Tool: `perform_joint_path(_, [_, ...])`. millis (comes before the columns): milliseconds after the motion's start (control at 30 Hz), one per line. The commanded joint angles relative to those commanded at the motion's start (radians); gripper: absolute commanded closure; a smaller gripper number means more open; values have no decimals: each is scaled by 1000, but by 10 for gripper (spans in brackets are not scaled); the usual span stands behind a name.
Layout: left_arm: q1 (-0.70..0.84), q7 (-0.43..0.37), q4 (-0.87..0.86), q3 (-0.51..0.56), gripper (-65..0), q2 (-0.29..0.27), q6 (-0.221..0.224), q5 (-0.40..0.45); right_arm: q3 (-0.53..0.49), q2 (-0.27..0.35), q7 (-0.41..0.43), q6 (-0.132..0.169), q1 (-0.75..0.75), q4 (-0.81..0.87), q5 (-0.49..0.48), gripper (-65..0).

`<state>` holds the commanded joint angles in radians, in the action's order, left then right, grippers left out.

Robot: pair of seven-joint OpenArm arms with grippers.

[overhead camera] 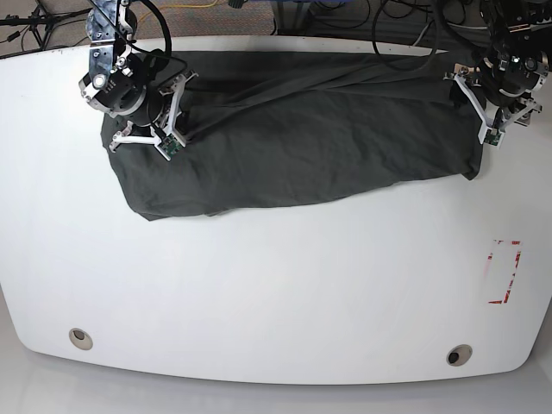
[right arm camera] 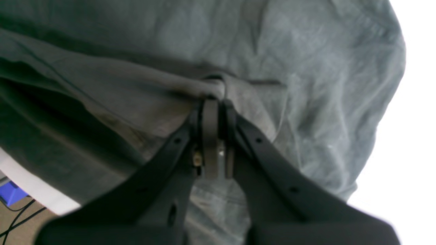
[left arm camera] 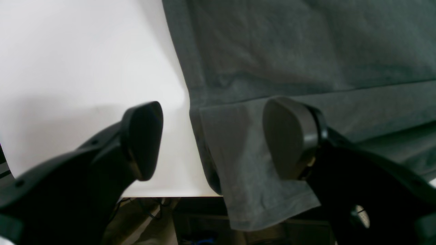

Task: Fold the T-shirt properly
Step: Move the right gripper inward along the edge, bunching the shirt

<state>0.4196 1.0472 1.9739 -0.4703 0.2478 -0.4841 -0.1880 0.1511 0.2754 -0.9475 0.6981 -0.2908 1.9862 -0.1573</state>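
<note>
Wide-apart fingers of the left gripper (left arm camera: 218, 140) fill the near part of the left wrist view, with nothing between them gripped. The side edge of the T-shirt (left arm camera: 259, 136) passes between them, running from about 11 o'clock to 6 o'clock. The finger at 9 o'clock is over the white table (left arm camera: 85, 85); the one at 3 o'clock is over cloth. A lower flap hangs past the table edge at 6 o'clock.

In the base view, the shirt's long axis runs from 9 to 3 o'clock along the far side of the table. The left gripper is nearer its 3 o'clock end, so most of the shirt lies toward 9 o'clock from there. The right gripper, at the 10 o'clock part of that view, is closed on a raised fold, which stretches toward 10 o'clock in its own wrist view.

Likely next, the left gripper needs to close on the upper layer near that side edge. It could miss the thin cloth or pinch both layers.
</note>
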Motion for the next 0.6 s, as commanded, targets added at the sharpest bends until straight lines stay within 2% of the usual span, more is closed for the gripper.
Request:
perform_joint_path(367, [-2,0,0,0,-464,0,0,0,-2,-2,-9,0,11,-3,-3,-6])
perform_joint_path(600, [-17,0,-6,-3,-464,0,0,0,-2,0,-86,0,-18,2,-5,-8])
